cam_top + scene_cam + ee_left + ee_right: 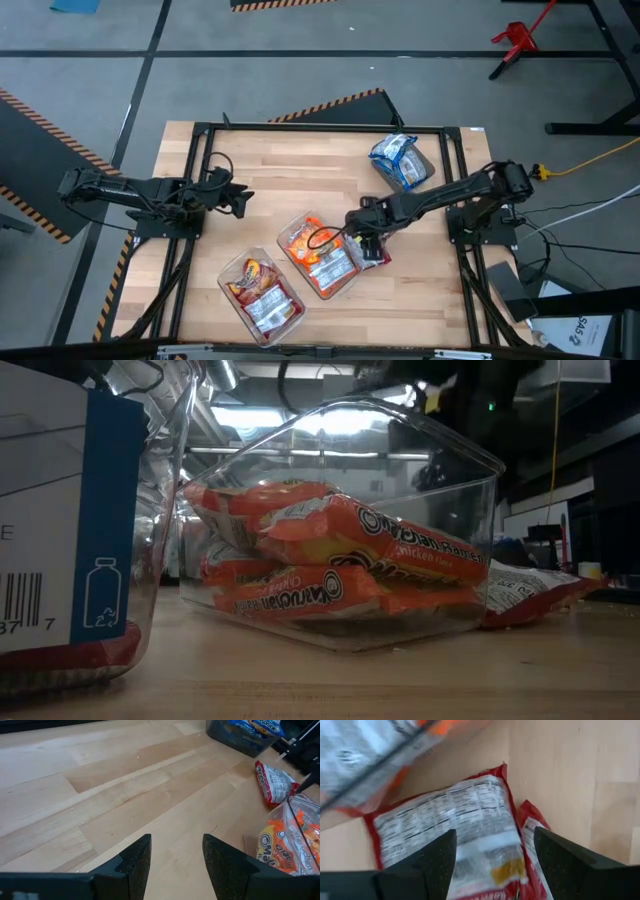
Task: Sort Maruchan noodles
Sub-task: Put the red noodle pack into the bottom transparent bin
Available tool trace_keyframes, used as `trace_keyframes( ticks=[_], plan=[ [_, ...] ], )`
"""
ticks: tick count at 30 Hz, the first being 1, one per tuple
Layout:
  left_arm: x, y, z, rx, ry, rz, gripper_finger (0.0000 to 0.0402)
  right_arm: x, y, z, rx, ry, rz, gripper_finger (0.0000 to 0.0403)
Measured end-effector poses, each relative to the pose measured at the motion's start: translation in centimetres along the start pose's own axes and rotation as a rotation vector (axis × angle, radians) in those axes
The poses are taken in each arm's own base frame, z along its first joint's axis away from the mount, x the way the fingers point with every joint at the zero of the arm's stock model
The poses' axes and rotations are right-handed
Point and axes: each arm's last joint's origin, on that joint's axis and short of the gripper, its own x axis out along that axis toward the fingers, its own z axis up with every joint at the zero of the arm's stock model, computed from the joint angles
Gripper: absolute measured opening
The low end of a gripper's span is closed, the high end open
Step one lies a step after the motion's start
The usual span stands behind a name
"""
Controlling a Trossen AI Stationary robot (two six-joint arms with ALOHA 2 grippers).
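Right gripper (492,865) hovers, jaws spread, over the red Maruchan packet (455,827) lying beside the orange-packet tub (320,255). Descend straight, straddle one packet only (a second lies underneath), then close. Left gripper (172,865) waits, jaws spread.

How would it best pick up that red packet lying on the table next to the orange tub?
Probably straight down from above: the flat red crinkly plastic packet lies face-down on the wooden table. The open right pincer already hovers over it; pinching across its narrow width, clear of the clear plastic tub, seems best.
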Motion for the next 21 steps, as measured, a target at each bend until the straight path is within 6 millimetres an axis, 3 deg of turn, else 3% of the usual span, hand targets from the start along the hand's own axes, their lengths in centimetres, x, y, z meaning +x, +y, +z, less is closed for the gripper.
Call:
trace_keyframes(
  ticks=[8,11,15,21],
  plan=[
    [0.0,0.0,0.0,-0.002,0.0,0.0,0.0172,2.1,-0.4,-1.5,0.015,-0.015,-0.002,0.0248],
    [0.0,0.0,0.0,-0.003,0.0,0.0,0.0172,2.2,-0.4,-1.7,0.016,-0.006,-0.003,0.0229],
    [0.0,0.0,0.0,-0.007,0.0,0.0,0.0172,2.2,-0.4,-1.8,0.014,-0.004,-0.001,0.0165],
    [0.0,0.0,0.0,-0.007,0.0,0.0,0.0172,1.9,-0.4,-1.4,0.018,-0.005,-0.004,0.0018]
  ],
)
